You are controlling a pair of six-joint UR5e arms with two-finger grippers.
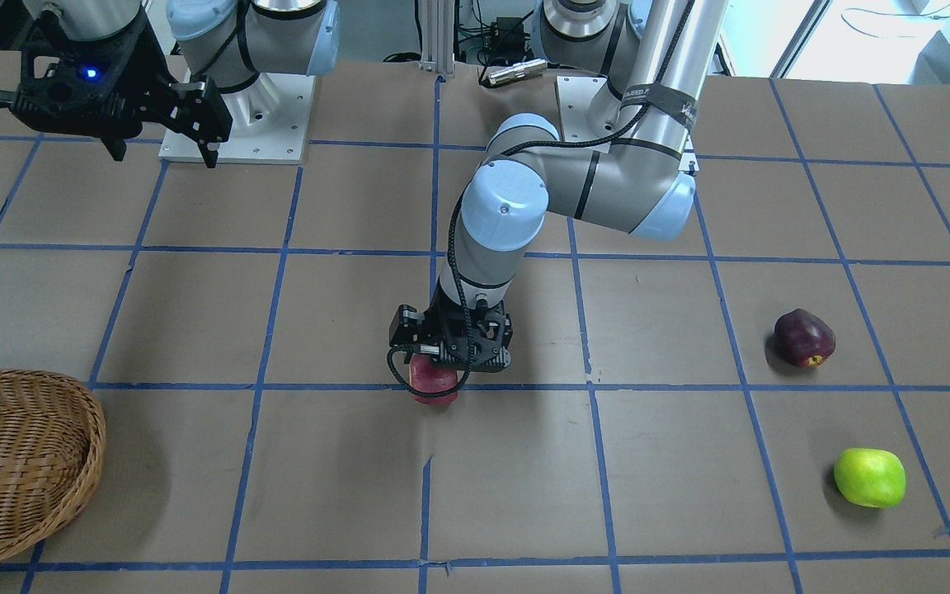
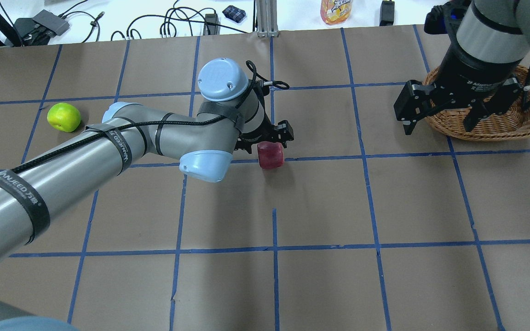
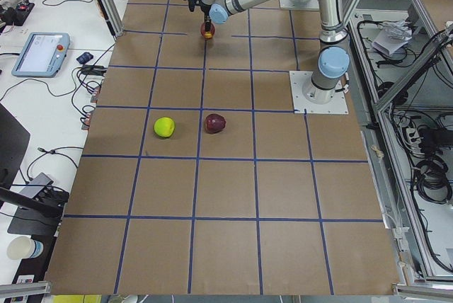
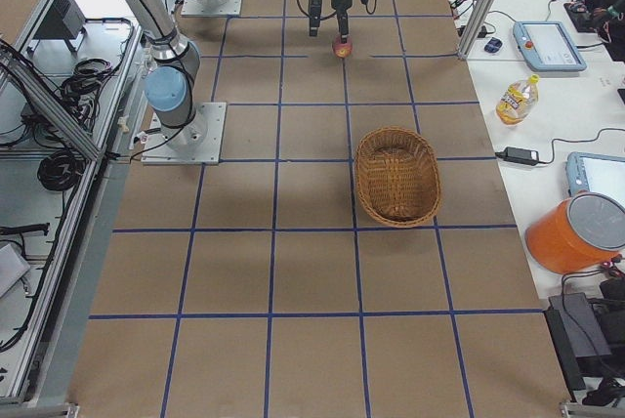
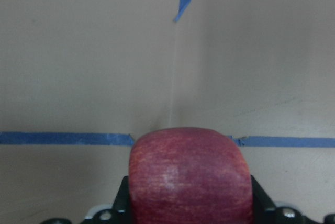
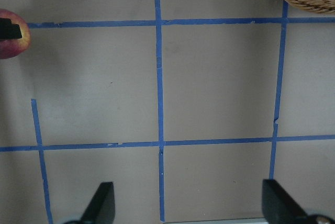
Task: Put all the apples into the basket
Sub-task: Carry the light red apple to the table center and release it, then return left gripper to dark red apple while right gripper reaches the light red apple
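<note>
My left gripper (image 1: 439,373) is at the table's middle, open over the red apple (image 1: 432,384), which fills the gap between its fingers in the left wrist view (image 5: 189,187), at or just above the paper. The maroon apple (image 1: 805,337) and the green apple (image 1: 869,477) lie apart on the table on my left side. The maroon one is hidden behind my left arm in the overhead view. The wicker basket (image 1: 96,429) stands empty on my right side. My right gripper (image 2: 439,124) hangs open and empty above the table beside the basket (image 2: 490,131).
Blue tape lines divide the brown paper table into squares. A juice bottle (image 2: 336,10), cables and tablets lie past the far edge. My right arm's base plate (image 1: 236,124) is bolted near the robot side.
</note>
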